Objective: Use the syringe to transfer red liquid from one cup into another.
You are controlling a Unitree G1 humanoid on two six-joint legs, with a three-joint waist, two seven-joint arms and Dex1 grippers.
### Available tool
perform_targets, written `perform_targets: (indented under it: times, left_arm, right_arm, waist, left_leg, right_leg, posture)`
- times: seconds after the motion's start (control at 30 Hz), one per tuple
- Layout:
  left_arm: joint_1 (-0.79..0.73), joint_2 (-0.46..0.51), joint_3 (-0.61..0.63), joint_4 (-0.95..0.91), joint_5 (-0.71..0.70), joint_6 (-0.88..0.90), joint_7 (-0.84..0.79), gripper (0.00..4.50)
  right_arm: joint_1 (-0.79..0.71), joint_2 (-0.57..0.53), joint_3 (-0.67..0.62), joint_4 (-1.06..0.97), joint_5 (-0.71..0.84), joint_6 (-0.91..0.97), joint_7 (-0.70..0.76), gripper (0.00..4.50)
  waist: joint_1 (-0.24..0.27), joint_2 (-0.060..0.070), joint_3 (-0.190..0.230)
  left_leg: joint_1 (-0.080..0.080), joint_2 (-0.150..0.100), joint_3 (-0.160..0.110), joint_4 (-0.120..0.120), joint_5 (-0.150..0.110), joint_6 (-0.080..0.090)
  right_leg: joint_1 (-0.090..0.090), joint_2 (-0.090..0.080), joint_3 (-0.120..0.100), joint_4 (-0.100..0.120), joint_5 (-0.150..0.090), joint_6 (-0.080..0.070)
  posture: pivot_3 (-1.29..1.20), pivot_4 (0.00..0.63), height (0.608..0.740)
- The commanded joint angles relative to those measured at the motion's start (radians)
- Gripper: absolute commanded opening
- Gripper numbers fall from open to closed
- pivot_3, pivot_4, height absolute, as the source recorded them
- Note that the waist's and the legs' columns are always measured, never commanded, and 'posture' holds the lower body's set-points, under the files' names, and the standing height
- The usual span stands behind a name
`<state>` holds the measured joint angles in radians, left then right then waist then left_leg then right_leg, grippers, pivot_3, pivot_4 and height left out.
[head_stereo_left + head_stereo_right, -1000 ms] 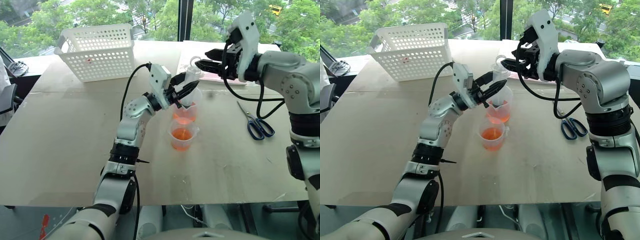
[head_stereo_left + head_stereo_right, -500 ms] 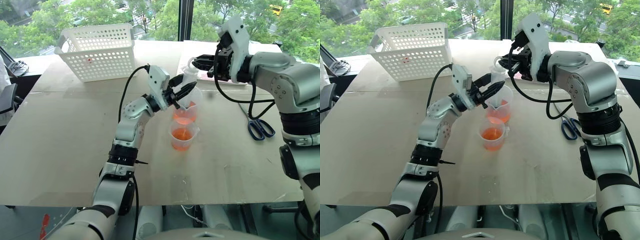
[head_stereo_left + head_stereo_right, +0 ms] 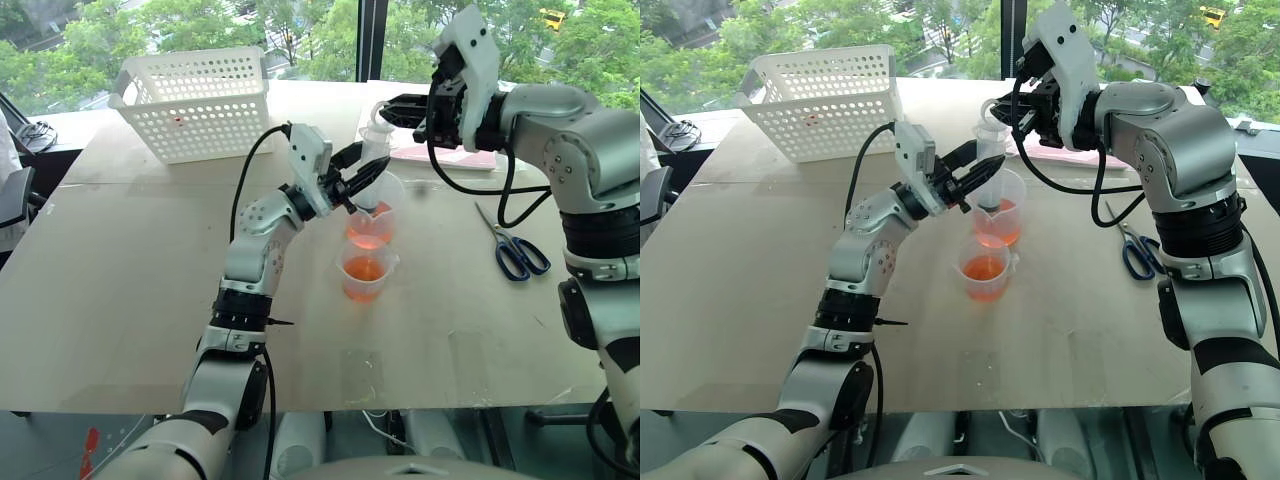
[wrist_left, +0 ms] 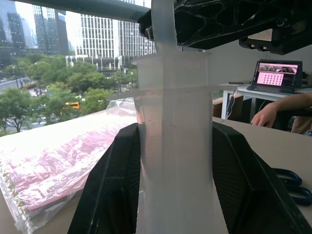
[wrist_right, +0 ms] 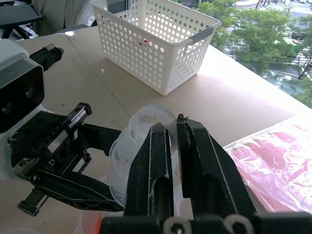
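The clear syringe (image 3: 374,150) stands upright with its tip down in the taller cup (image 3: 373,213), which holds red liquid (image 3: 368,232). My left gripper (image 4: 173,161) is shut on the syringe barrel (image 4: 173,146), one black finger (image 4: 112,190) on each side. My right gripper (image 5: 168,141) is shut on the syringe's white ring end (image 5: 146,122), above the left gripper (image 3: 362,172). The shorter cup (image 3: 365,275) stands just in front of the taller one, also with red liquid (image 3: 364,270) in it.
A white perforated basket (image 3: 195,100) stands at the back left of the table. Blue-handled scissors (image 3: 518,250) lie at the right. A pink packet in plastic (image 4: 58,165) lies behind the cups. A person's hand (image 4: 268,114) rests by a laptop (image 4: 278,73) far off.
My right gripper has gone from open beside the ring end to shut on it. The left gripper has kept its hold on the barrel in place.
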<state>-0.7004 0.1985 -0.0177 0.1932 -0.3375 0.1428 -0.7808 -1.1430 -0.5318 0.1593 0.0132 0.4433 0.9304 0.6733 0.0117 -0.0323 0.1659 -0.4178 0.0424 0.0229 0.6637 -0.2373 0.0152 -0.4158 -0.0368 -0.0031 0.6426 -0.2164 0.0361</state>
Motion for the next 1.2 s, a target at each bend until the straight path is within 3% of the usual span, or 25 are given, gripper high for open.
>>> perform_targets:
  times: [0.03, 0.87, 1.0, 1.03, 1.07, 1.2]
  left_arm:
    - [0.02, -0.001, -0.055, -0.034, 0.008, 0.011, -0.041, 1.49]
    - [0.016, -0.01, -0.049, -0.021, 0.006, 0.009, -0.039, 1.49]
    - [-0.001, -0.014, -0.031, -0.023, -0.008, 0.009, -0.035, 1.49]
    - [-0.006, -0.016, -0.024, -0.026, -0.014, 0.01, -0.033, 1.49]
    - [-0.012, -0.017, -0.018, -0.028, -0.019, 0.012, -0.032, 1.49]
    - [-0.041, -0.018, 0.007, -0.037, -0.042, 0.025, -0.02, 1.49]
  right_arm:
    - [-0.084, -0.022, -0.066, -0.014, -0.041, -0.072, -0.016, 0.05]
    - [-0.087, -0.025, -0.077, 0.005, -0.052, -0.081, 0.003, 0.05]
    - [-0.075, -0.042, -0.078, -0.012, -0.022, -0.083, 0.065, 0.05]
    - [-0.069, -0.045, -0.085, -0.017, 0.0, -0.068, 0.086, 0.38]
    - [-0.063, -0.048, -0.09, -0.023, 0.013, -0.059, 0.101, 0.38]
    - [-0.024, -0.078, -0.09, -0.043, -0.003, -0.076, 0.109, 2.05]
  waist:
    - [0.0, 0.0, 0.0]
    - [0.0, 0.0, 0.0]
    - [0.002, 0.001, 0.0]
    - [0.001, 0.001, 0.0]
    - [0.001, 0.001, 0.001]
    - [0.001, 0.001, 0.001]
  left_leg:
    - [0.0, 0.0, 0.0, 0.0, 0.0, 0.0]
    - [0.0, 0.0, 0.0, 0.0, 0.0, 0.0]
    - [0.0, 0.0, 0.0, 0.0, 0.0, 0.0]
    - [0.0, 0.0, 0.0, 0.0, 0.0, 0.0]
    - [0.0, 0.0, 0.0, 0.0, 0.0, 0.0]
    - [0.0, 0.0, 0.0, -0.001, 0.0, 0.0]
  right_leg:
    - [0.0, 0.0, 0.0, 0.0, 0.0, 0.0]
    - [0.0, 0.0, 0.0, 0.0, 0.0, 0.0]
    - [0.0, 0.0, 0.0, 0.0, 0.0, 0.0]
    - [0.0, 0.0, 0.0, -0.001, 0.0, 0.0]
    - [0.0, 0.0, 0.0, -0.001, 0.0, 0.0]
    - [0.0, 0.0, 0.0, -0.001, 0.0, 0.0]
  posture:
    - [0.0, 0.15, 0.74]
    - [0.0, 0.15, 0.74]
    - [0.0, 0.15, 0.74]
    - [0.0, 0.15, 0.74]
    - [0.0, 0.15, 0.74]
    - [0.0, 0.15, 0.74]
